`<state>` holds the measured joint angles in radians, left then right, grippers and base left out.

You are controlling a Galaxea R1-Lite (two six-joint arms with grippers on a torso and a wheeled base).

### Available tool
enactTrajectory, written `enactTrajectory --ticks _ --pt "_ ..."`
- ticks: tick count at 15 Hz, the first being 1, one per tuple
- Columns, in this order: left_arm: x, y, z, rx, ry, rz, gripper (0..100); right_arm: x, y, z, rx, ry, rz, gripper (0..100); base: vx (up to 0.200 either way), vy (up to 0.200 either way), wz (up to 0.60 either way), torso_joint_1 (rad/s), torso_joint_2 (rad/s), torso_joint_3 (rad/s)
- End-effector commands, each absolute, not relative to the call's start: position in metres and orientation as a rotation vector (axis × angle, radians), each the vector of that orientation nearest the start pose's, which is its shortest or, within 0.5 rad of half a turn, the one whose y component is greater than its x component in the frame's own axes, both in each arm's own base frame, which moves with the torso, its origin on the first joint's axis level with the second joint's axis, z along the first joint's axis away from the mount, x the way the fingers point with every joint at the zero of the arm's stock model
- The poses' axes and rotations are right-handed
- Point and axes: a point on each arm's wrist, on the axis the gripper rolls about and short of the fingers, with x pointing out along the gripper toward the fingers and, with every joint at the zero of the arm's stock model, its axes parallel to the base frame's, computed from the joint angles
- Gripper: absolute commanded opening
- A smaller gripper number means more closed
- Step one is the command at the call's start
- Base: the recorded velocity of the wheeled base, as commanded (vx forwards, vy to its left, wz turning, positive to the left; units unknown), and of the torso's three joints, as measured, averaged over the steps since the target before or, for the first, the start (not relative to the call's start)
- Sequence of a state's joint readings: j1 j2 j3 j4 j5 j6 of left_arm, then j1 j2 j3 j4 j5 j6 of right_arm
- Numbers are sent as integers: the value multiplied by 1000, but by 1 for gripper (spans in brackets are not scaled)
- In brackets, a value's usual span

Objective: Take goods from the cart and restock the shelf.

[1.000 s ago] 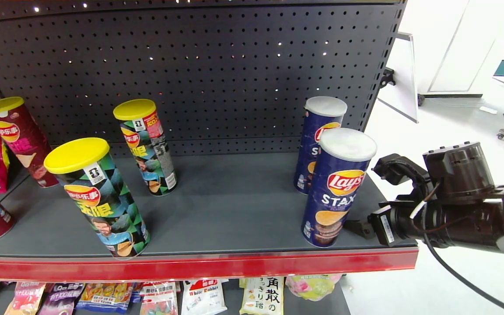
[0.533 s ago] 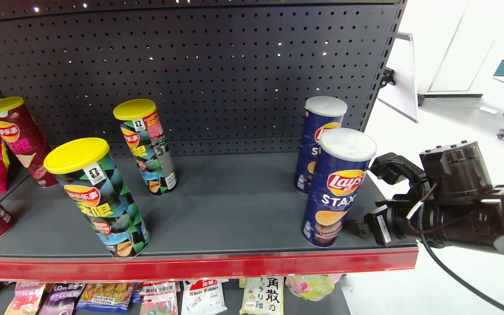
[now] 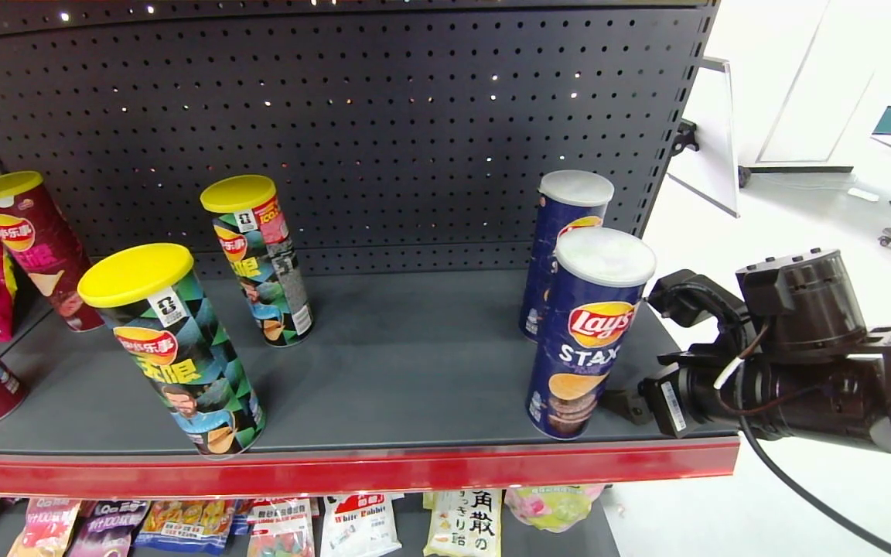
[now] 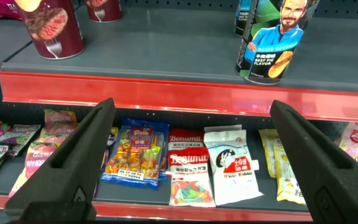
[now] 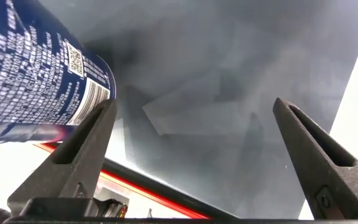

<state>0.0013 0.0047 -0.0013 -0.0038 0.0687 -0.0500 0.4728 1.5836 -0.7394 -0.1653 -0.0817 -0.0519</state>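
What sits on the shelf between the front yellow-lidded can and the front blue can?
Nothing. In the head view, bare grey shelf runs from the front yellow-lidded can to the front blue can.

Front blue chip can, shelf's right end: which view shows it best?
Head view: the front blue chip can appears whole, lid to base, on the shelf. The right wrist view catches its lower side beside the open right gripper. The left wrist view faces a green can.

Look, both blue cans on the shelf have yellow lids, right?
Not quite. The front blue can and the back blue can on the shelf have white lids, not yellow. The head view shows it.
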Motion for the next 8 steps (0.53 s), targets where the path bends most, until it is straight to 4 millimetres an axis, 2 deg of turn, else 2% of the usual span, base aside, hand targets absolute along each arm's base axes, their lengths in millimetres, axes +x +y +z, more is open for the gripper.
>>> enactTrajectory --ticks 1,3,5,8 --pt "-23 2 77 -51 -2 71 100 228 115 155 -238 648 396 100 0 0 0 0 0 0" --pt "-22 2 76 -51 0 71 100 223 110 155 -233 649 385 100 0 0 0 0 0 0" --pt "-23 2 76 -51 -3 71 100 215 95 162 -218 621 350 100 0 0 0 0 0 0" --pt "-23 2 77 -51 -2 71 100 172 59 186 -167 490 277 100 0 0 0 0 0 0"
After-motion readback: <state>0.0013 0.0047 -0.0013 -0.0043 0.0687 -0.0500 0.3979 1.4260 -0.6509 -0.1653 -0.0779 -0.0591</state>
